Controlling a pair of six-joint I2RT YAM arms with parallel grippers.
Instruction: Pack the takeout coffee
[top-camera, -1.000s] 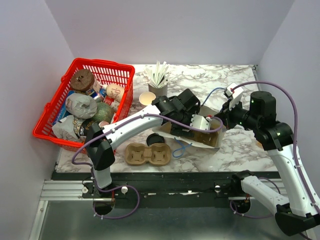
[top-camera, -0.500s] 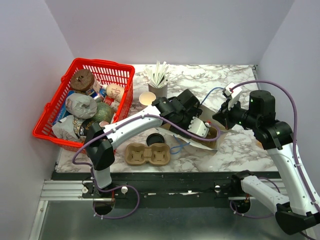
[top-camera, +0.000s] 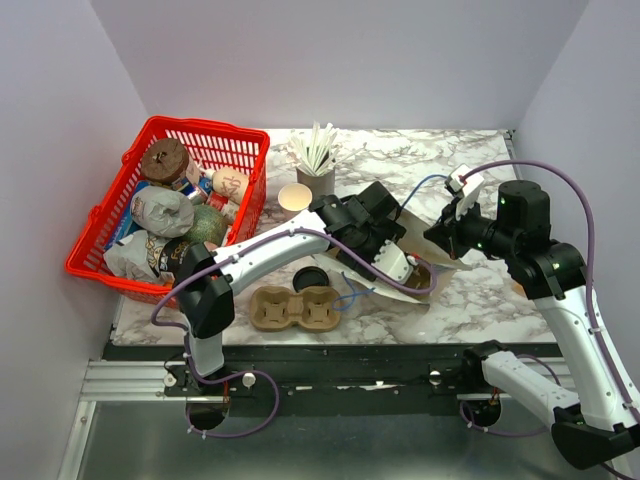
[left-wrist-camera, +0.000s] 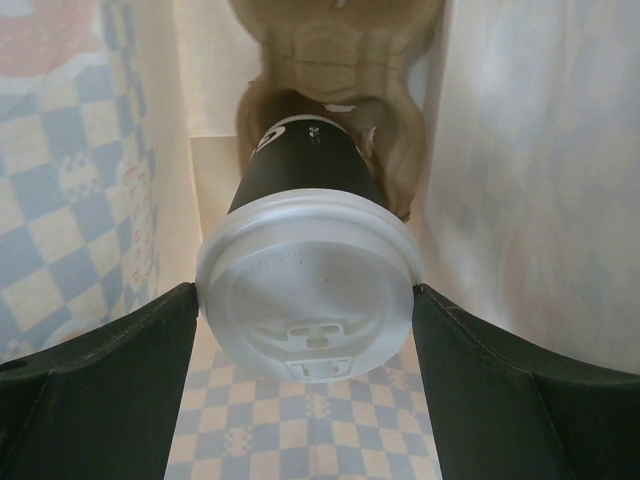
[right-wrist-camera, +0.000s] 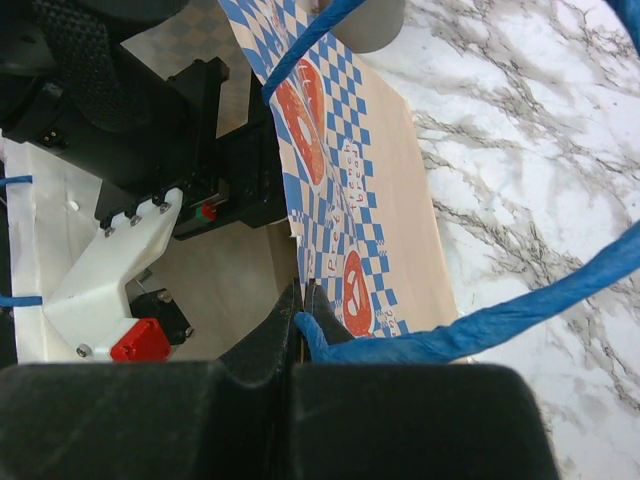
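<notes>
The takeout coffee (left-wrist-camera: 308, 290), dark-bodied with a white lid, sits between the fingers (left-wrist-camera: 100, 400) of my left gripper (left-wrist-camera: 305, 330), which touch the lid on both sides. It is inside the checkered paper bag (left-wrist-camera: 70, 150), its base against a moulded cup carrier (left-wrist-camera: 335, 50) deep in the bag. In the top view my left gripper (top-camera: 405, 268) is inside the bag (top-camera: 440, 268) and the cup is hidden. My right gripper (right-wrist-camera: 300, 315) is shut on the bag's rim (right-wrist-camera: 340, 180) and blue handle (right-wrist-camera: 470, 320), and holds the mouth open (top-camera: 440, 235).
A red basket (top-camera: 100, 215) full of items stands at the left. A second cup carrier (top-camera: 295, 308) and a round black lid (top-camera: 310, 277) lie near the front edge. A cream paper cup (top-camera: 295, 198) and a holder of stirrers (top-camera: 316, 160) stand behind.
My left gripper has pushed deeper into the bag, toward the near edge, with the cup. The bag has shifted with it. My right arm has hardly moved.
</notes>
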